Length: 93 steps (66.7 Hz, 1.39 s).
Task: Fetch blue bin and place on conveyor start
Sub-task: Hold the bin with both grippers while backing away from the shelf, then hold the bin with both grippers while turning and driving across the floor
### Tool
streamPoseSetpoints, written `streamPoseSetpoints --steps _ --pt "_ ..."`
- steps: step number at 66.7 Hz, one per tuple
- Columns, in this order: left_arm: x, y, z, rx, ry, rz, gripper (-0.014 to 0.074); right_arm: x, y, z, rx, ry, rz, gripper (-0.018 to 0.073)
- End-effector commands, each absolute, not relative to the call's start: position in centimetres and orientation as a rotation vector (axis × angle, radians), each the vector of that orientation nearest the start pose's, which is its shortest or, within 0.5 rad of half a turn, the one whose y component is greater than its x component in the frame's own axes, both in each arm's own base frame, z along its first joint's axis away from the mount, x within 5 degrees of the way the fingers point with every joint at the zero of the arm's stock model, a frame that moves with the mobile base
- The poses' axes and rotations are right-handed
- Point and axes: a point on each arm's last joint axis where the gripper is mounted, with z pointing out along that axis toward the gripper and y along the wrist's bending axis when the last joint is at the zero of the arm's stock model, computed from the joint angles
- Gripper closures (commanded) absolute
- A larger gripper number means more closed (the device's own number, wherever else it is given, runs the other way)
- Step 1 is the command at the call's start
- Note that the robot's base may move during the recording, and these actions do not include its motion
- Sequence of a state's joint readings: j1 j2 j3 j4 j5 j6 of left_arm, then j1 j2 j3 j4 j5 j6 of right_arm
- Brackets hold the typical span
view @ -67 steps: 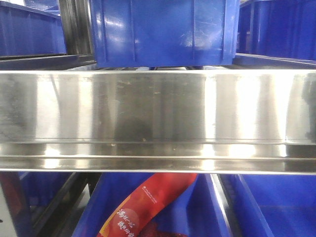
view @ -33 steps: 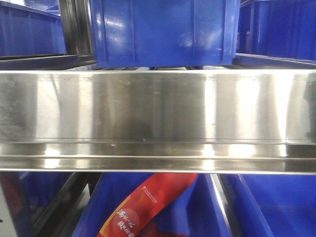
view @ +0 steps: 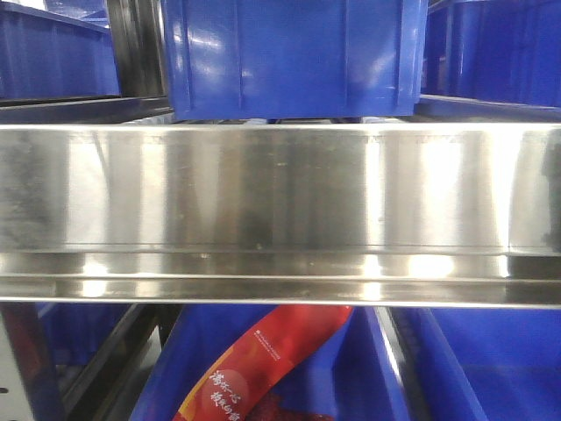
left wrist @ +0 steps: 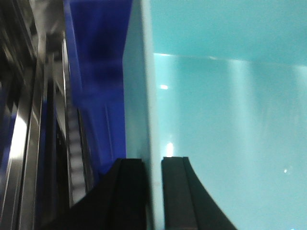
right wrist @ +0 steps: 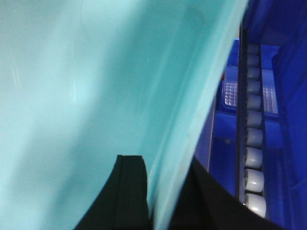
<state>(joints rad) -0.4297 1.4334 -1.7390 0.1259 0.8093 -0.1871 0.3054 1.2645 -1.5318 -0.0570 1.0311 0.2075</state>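
The blue bin (left wrist: 230,120) fills the left wrist view as a smooth turquoise wall. My left gripper (left wrist: 152,161) is shut on its side wall, one black finger outside and one inside. In the right wrist view the blue bin (right wrist: 72,96) shows its inside and thick rim. My right gripper (right wrist: 160,164) is shut on that rim, with a finger on each side. The front view shows neither the bin nor the grippers. The conveyor start is out of view.
A shiny stainless-steel shelf rail (view: 280,210) spans the front view. Dark blue ribbed crates (view: 289,53) stand above it, and a red packet (view: 263,360) lies in a crate below. A roller track (right wrist: 254,143) and dark blue crates (left wrist: 96,72) sit close beside the bin.
The shelf scene has drifted very slightly to the right in the front view. Nothing else has visibly changed.
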Motion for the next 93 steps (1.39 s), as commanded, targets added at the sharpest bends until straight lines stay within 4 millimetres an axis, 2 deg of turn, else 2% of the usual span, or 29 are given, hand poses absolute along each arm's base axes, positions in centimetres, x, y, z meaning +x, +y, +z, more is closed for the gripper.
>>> streamPoseSetpoints --steps 1,57,93 --pt "27.5 -12.6 50.8 0.248 1.815 -0.378 0.0708 23.8 7.5 46.0 -0.152 2.198 0.254 0.0712" --pt "27.6 -12.6 51.1 0.249 1.779 -0.37 0.0708 24.6 7.8 47.5 -0.141 2.012 0.292 0.0712" --pt "27.6 -12.6 51.1 0.249 1.779 -0.37 0.0708 24.6 7.8 47.5 -0.141 2.008 0.293 0.0712"
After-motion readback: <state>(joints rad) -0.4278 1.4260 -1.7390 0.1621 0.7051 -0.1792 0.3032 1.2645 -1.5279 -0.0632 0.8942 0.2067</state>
